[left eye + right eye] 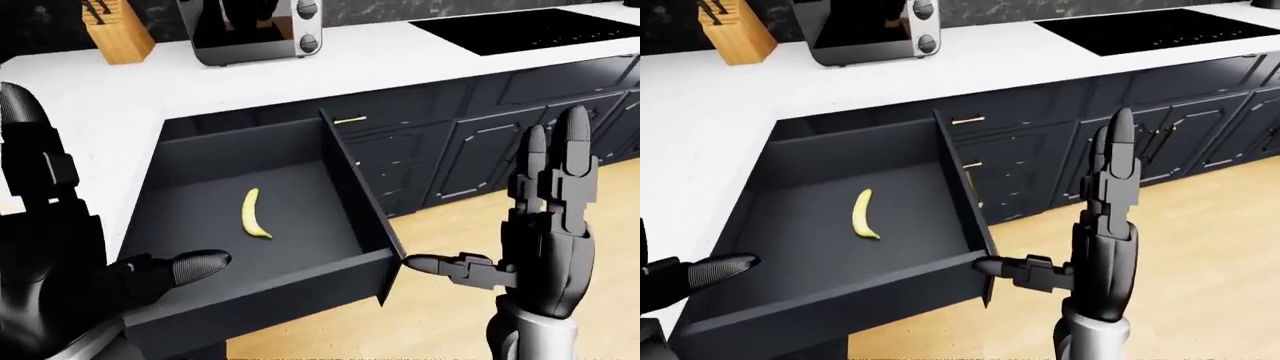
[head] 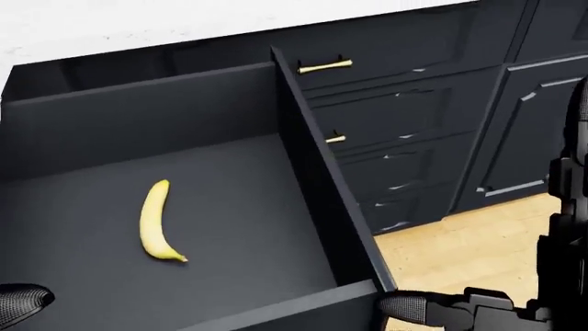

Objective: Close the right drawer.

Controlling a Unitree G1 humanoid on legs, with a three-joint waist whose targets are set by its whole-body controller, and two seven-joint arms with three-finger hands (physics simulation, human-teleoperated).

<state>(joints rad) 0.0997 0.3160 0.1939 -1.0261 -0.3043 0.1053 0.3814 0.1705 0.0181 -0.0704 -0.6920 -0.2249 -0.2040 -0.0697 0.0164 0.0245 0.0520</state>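
The right drawer [image 1: 262,298] stands pulled far out of the dark cabinet, with a yellow banana [image 2: 154,222] lying on its floor. My right hand [image 1: 515,225] is open beside the drawer's near right corner, fingers upright. Its thumb tip [image 1: 415,262] is near that corner of the front panel. My left hand [image 1: 110,277] is open at the lower left of the left-eye view, its thumb [image 1: 198,265] lying over the front panel's top edge.
The white counter [image 1: 400,60] carries a knife block [image 1: 122,34], a steel appliance [image 1: 255,26] and a black cooktop [image 1: 530,26]. Dark drawers with brass handles [image 2: 323,66] and cabinet doors stand right of the open drawer. A wooden floor [image 1: 450,315] lies below.
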